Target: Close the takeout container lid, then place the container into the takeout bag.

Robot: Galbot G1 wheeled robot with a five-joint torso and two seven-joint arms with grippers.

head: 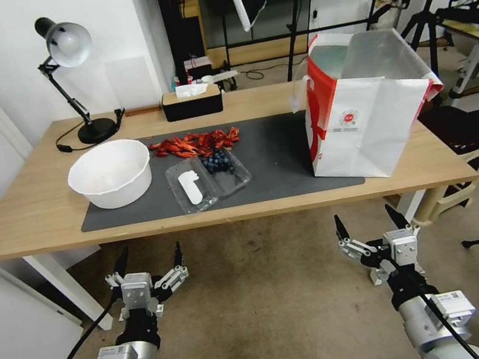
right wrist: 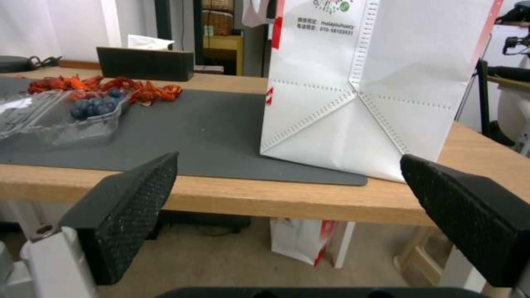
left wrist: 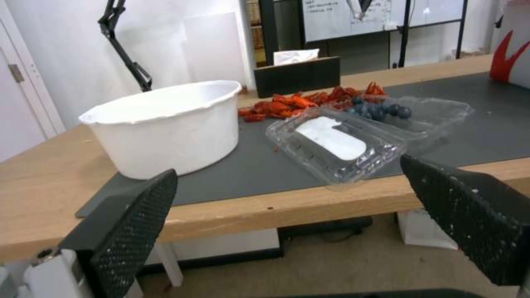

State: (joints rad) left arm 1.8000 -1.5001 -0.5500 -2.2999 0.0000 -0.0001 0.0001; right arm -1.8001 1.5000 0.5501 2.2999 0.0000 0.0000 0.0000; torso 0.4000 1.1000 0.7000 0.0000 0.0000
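Berries point(head: 218, 161) sit in our takeout container point(head: 229, 170), lid point(head: 190, 187) flat open near the worktop's point(head: 26, 221) front edge; left tool point(head: 148, 260) and right tool point(head: 368, 223) gape below it, empty.

Takeout container point(head: 208, 178): clear glossy thin plastic. Table point(head: 26, 221): pale wood grain. Mat point(head: 284, 153): matt grey. Takeout bag point(head: 363, 116): white, silver foil lining.

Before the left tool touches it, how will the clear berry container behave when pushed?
The takeout container looks like thin plastic, so probably light and flexible. Its lid lies open, so berries may spill if it tips. It may slide on the mat.
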